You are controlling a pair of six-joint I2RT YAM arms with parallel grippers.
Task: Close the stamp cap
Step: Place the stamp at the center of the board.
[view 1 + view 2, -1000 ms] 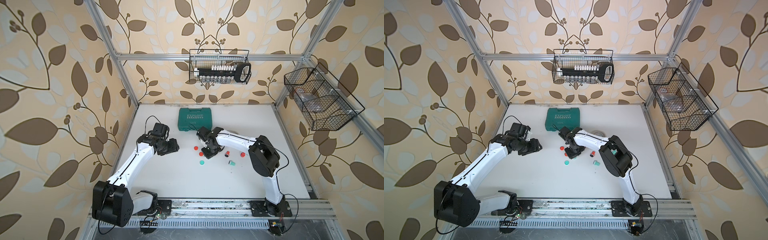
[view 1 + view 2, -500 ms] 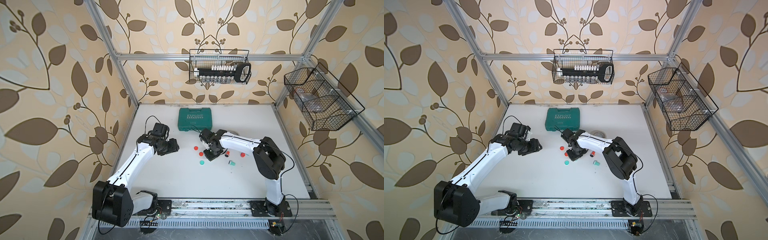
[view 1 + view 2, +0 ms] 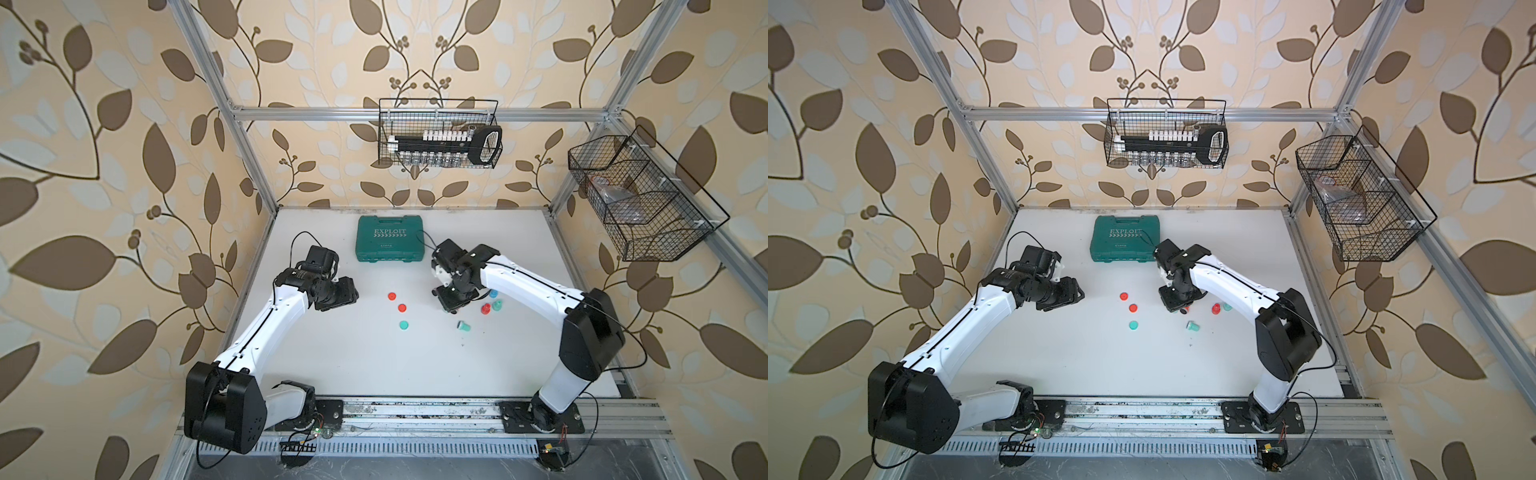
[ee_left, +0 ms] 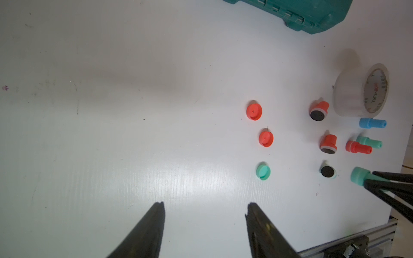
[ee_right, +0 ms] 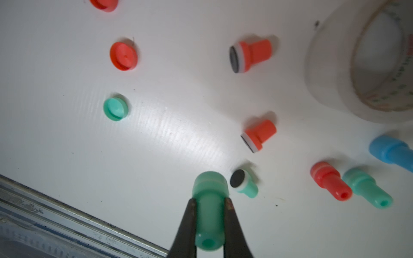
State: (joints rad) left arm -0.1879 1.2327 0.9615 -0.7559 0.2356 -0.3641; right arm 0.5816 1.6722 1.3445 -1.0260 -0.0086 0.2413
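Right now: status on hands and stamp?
Left hand open, empty. Right hand shut on teal plastic stamp, cap looks on. Close beside it, uncapped teal stamp; round teal cap lies apart.

Bright even light, soft glare, blurry foreground

Green stamp (image 5: 209,212), red cap (image 4: 254,111), teal case (image 3: 390,244), leaf-patterned walls (image 3: 124,124).

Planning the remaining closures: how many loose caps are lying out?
3, in one line: far red cap, middle red cap, near green cap. None looks hidden in the wrist views.
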